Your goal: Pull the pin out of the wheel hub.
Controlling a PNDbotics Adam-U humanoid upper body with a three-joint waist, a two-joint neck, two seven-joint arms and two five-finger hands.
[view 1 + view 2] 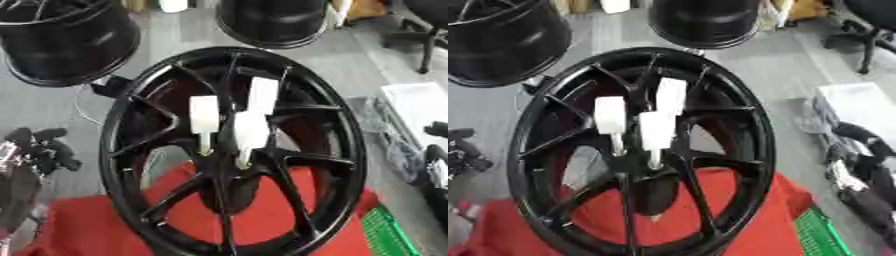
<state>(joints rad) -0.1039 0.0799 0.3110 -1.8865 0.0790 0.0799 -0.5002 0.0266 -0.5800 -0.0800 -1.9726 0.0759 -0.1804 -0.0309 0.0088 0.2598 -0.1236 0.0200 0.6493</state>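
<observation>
A big black spoked wheel hub [332,125] stands tilted in the middle, on a red cloth [83,225]. Three pins with white block handles stick out of its centre: one at left [204,115], one higher at right [262,94], one lower in the middle [249,131]. Thin metal stems run from the handles down into the hub. My left hand [39,147] rests at the left edge, well clear of the rim, fingers relaxed and holding nothing. My right hand [859,150] hangs at the right edge, also apart from the wheel and holding nothing.
Two more black wheels stand behind, one at the top left [61,40] and one at the top centre [276,20]. A green basket [389,235] sits at the lower right. White sheets [420,105] and a chair base [427,40] lie on the right floor.
</observation>
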